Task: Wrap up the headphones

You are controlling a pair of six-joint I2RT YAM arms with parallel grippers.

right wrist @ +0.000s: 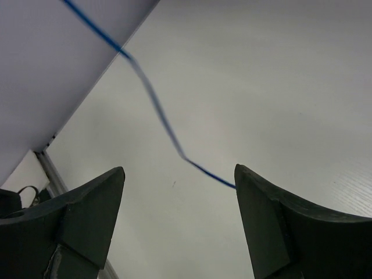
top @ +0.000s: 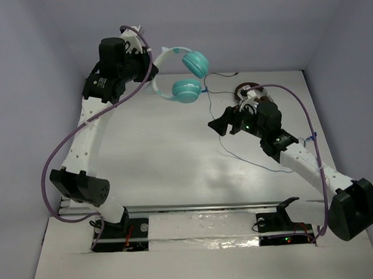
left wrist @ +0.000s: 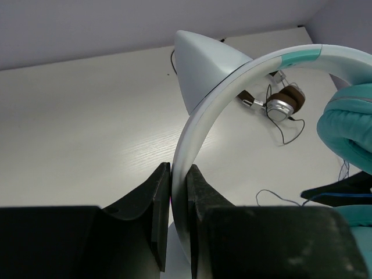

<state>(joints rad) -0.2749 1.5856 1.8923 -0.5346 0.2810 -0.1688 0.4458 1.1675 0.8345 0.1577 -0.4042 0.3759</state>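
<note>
The teal headphones (top: 188,90) with a white headband hang at the back of the table, held up by my left gripper (top: 152,62). In the left wrist view that gripper (left wrist: 179,189) is shut on the white headband (left wrist: 200,116), just below its ear-like point (left wrist: 203,64), and a teal ear cup (left wrist: 349,125) shows at the right. The thin blue cable (top: 251,162) trails across the table. My right gripper (top: 218,126) is open and empty over the table's middle. In the right wrist view the cable (right wrist: 157,110) runs between its open fingers (right wrist: 179,174) without touching them.
Brown-and-silver headphones (top: 246,88) with a dark cable lie at the back right, partly behind my right arm; they also show in the left wrist view (left wrist: 285,103). White walls close the back and sides. The arms' bases and mounting rail (top: 201,207) run along the near edge.
</note>
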